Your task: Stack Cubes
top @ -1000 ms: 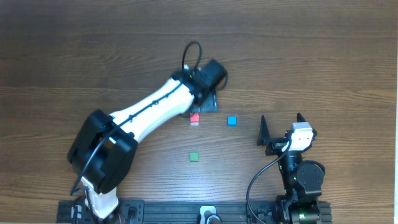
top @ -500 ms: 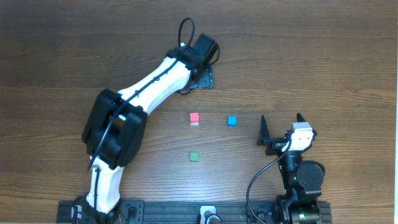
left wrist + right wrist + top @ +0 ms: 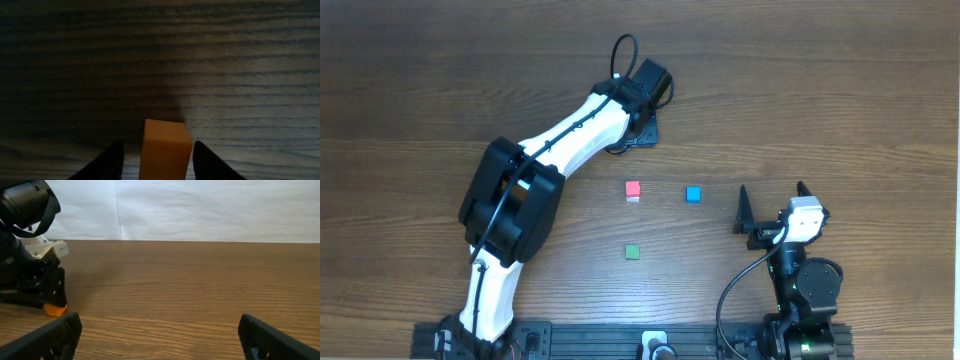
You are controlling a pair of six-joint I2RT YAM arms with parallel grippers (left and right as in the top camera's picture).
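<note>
Fingers of the left gripper stand spread to either side of an orange cube. One finger is almost against a face of the cube, and a visible gap remains on the other side, so nothing is pinched yet. The cube sits on the counter at the far end of the left arm's reach, well apart from the red cube, the blue cube and the green cube, which lie nearer the arm bases.

The step in hand looks like the grasp of the orange cube. To do it well, centre the gripper so both fingers meet opposite faces together. An uneven close would likely push the cube sideways or twist it. Lift only once the hold is square, since a tilted cube would sit badly on a stack.

The right gripper is wide open, low at its own side, near the blue cube but not touching it.

From above, the left wrist covers the orange cube. The left wrist view gives the finger gaps, and the right wrist view shows the cube as a small orange wedge under the distant left gripper, resting flat on the wood. The other three cubes can be placed from above.
</note>
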